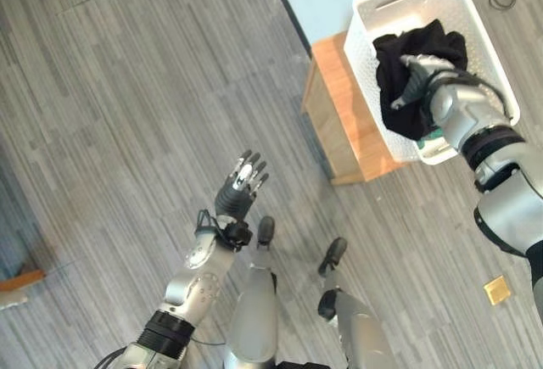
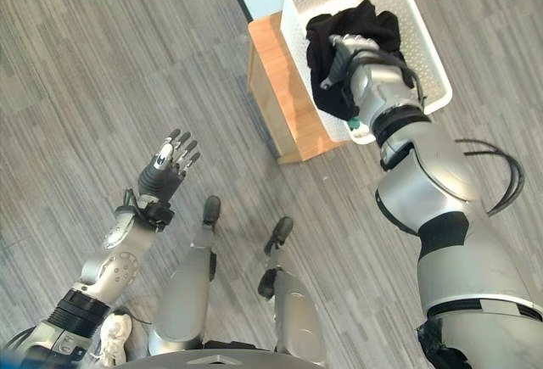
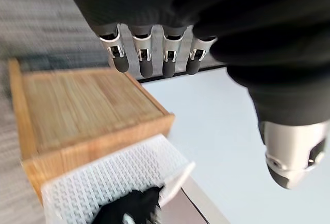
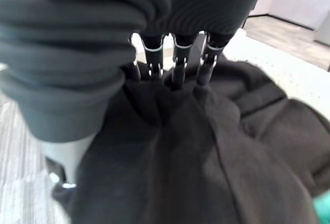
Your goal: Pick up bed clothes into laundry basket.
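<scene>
White laundry basket (image 1: 472,25) sits on a low wooden stand (image 1: 335,106), next to a pale blue surface (image 1: 327,0). Black clothes (image 1: 403,59) bunched up inside the basket, partly draped over its near rim. R hand (image 1: 417,76) is in the basket on top of the black cloth. Head views show only the hand's back & wrist over the bundle; R wrist view gets closer: fingers (image 4: 178,72) run down into the folds, dark tips buried in the fabric, so can't tell if they're gripping or just resting on it. That wrist view also picks up a bit of teal (image 4: 324,208) at the edge of the black cloth; the right eye view shows the same teal speck (image 2: 354,122) at the basket rim by the wrist.

L hand (image 1: 241,186) up in the air over the grey plank floor (image 1: 127,89), well apart from the basket, fingers straight & close together, holding nothing. L wrist view looks past those fingers (image 3: 147,59) at the stand top, basket's perforated wall and a corner of the black cloth.

Small yellow square (image 1: 497,289) on the floor, left eye view, robot's R side.
</scene>
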